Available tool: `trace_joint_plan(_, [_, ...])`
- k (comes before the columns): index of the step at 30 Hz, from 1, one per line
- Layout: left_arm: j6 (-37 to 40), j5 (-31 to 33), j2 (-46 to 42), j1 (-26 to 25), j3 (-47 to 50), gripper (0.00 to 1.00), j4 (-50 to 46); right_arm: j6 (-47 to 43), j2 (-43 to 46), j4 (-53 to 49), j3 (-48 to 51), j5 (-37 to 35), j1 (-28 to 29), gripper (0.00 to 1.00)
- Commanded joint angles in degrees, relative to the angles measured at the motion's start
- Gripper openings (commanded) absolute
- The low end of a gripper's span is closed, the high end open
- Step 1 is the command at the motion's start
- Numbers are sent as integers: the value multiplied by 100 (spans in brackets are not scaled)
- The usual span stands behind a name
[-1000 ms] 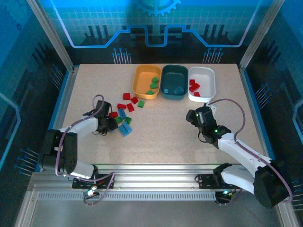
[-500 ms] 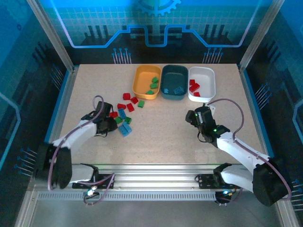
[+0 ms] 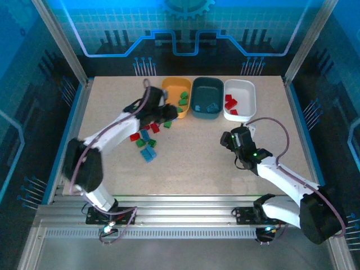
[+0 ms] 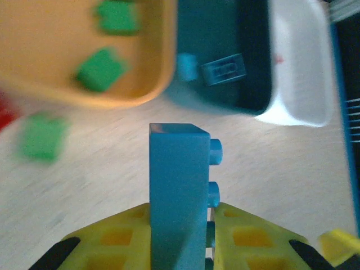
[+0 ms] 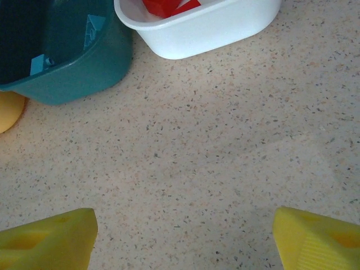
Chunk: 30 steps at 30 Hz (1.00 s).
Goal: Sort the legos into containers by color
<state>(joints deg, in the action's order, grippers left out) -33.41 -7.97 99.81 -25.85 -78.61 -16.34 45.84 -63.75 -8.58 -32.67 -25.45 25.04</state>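
Observation:
My left gripper (image 3: 163, 116) is shut on a blue lego (image 4: 179, 185) and holds it above the table, just in front of the orange-yellow bin (image 3: 175, 80). That bin (image 4: 50, 67) holds green legos (image 4: 101, 68). The dark teal bin (image 3: 207, 80) holds blue legos (image 4: 225, 68), and the white bin (image 3: 251, 102) holds red legos (image 3: 230, 103). Loose red, green and blue legos (image 3: 147, 147) lie left of centre. My right gripper (image 3: 229, 138) is open over bare table, its yellow fingers (image 5: 48, 242) wide apart.
A green lego (image 4: 42, 138) lies on the table near the orange-yellow bin's front. The three bins stand side by side at the back. Metal frame posts and blue walls border the table. The right gripper's cable (image 3: 270, 121) loops above the right arm.
The left gripper closed on a blue lego at the loose pile, then swung up and right to the front of the bins. The right arm has not moved.

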Motion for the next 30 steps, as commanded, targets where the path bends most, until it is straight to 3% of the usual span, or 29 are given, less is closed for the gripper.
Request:
trace_joint_plan(1, [-8,-399,1147,-374,-1188,18,625,45,136,-137,-75,-149,-98,83])
trace_joint_plan(8, [-97,-605,3845,-494,-4733,18,-437,57,378,-135,5,-127,-135,84])
trace_joint_plan(12, [-155,-548,4422,-500,-5586,23,-779,61,407,-100,39,-118,-140,84])
trace_joint_plan(17, [-159,-465,4699,-500,-5973,41,-1048,99,385,-91,32,-82,-154,84])
trace_joint_plan(20, [-125,-498,4676,-498,-6005,61,-1112,84,428,-126,32,-116,-157,84])
trace_joint_plan(23, [-29,-596,4455,-500,-6052,67,-1227,71,556,-166,58,-223,-162,84])
trace_joint_plan(27, [335,-354,3476,-450,-5522,69,-1347,43,860,-179,151,-381,-158,84])
trace_joint_plan(30, [472,30,2145,-241,-3941,75,-1045,-187,1016,142,285,-145,-135,83])
